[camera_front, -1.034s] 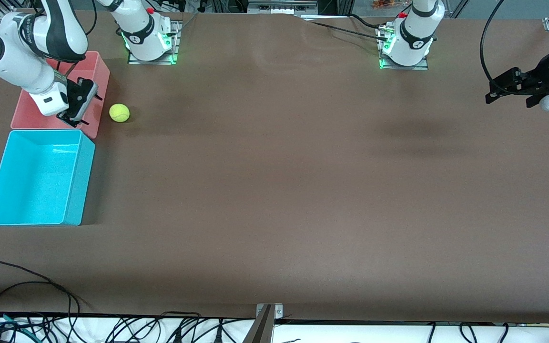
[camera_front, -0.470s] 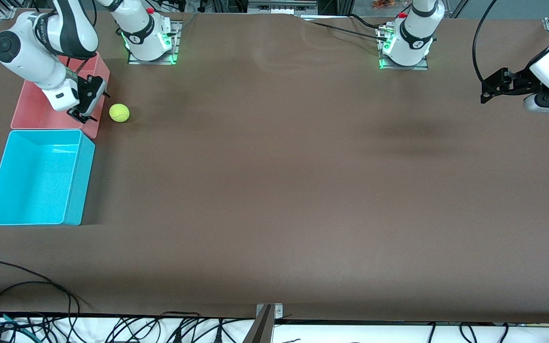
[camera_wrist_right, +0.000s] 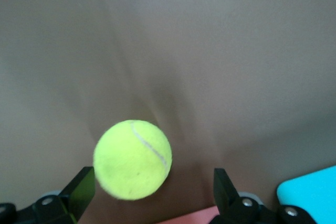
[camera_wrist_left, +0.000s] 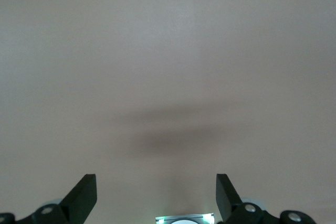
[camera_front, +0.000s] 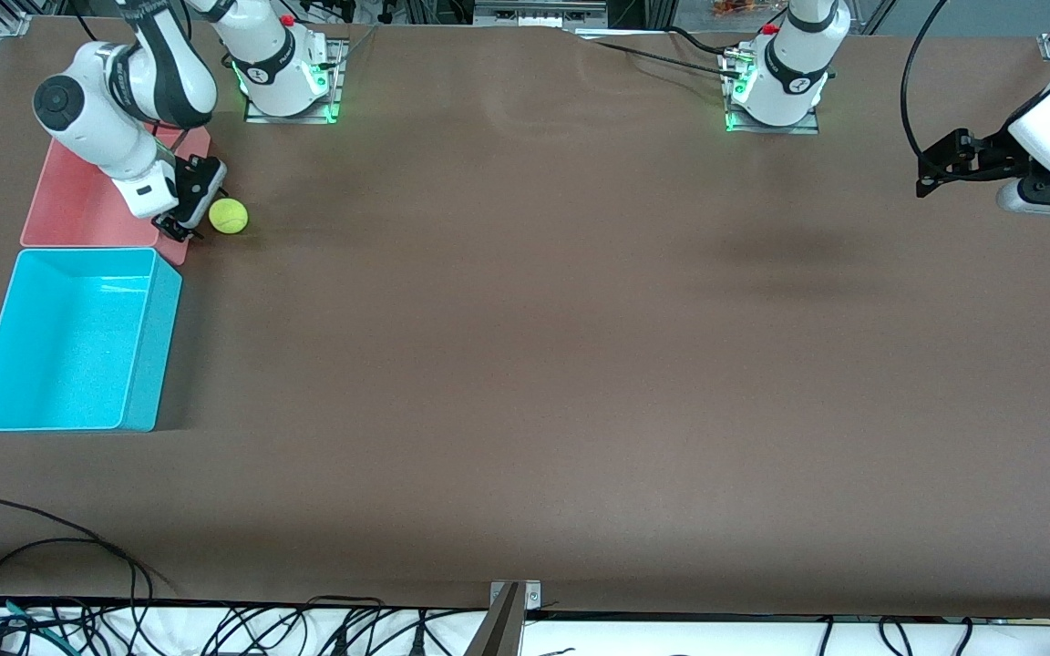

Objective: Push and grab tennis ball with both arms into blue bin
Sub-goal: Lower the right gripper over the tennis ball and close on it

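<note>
Brown table (camera_front: pixel 525 364) – fuzzy yellow-green tennis ball (camera_front: pixel 228 216) with curved seam, round; right gripper (camera_front: pixel 186 219) beside it, left gripper (camera_front: pixel 931 178) waiting – both spread wide.

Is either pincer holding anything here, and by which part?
Nothing is held. The right pincer is open beside the ball; the left pincer waits open over bare table.

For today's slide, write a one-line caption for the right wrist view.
Open right gripper poised over the tennis ball on the brown table, blue bin corner nearby.

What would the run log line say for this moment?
right gripper: open beside fuzzy yellow-green tennis ball | left gripper: open, waiting | bright cyan-blue plastic bin: empty
</note>
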`<state>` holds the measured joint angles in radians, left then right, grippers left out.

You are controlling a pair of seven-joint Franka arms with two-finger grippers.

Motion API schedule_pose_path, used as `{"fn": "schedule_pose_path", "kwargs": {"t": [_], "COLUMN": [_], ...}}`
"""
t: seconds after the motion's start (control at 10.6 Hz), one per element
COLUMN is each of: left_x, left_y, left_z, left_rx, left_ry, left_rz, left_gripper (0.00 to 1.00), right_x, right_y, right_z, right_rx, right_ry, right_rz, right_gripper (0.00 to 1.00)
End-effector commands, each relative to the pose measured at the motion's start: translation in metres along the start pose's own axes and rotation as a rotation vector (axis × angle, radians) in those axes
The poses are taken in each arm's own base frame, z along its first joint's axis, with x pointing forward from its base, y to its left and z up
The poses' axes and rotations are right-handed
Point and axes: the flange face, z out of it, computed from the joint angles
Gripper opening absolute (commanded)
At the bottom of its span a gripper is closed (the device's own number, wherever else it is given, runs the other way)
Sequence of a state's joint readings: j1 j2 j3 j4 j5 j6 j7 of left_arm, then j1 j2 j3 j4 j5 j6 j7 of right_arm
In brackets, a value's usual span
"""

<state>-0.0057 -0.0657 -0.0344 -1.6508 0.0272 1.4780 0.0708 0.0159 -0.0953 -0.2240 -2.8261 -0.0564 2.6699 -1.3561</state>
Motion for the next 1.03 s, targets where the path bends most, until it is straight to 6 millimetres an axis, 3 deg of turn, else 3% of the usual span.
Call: {"fn": "schedule_pose_path", "kwargs": {"t": [0.0, 0.94], "left_x": [0.0010, 0.0010], "left_y": [0.0019, 0.0037], "left_z": [-0.0120, -0.0135], "left_rx": [0.014, 0.013], "left_ry": [0.007, 0.010], "left_rz": [0.002, 0.002], "left_gripper": [1.00, 1.00], "right_x": [0.0006, 0.0051], "right_y": [-0.0196, -0.0220], "right_z": [0.0358, 0.0380], "right_rx": [-0.045, -0.013], "right_ry": [-0.008, -0.017], "right_rz": [-0.036, 0.025], "right_gripper": [1.00, 1.00]}}
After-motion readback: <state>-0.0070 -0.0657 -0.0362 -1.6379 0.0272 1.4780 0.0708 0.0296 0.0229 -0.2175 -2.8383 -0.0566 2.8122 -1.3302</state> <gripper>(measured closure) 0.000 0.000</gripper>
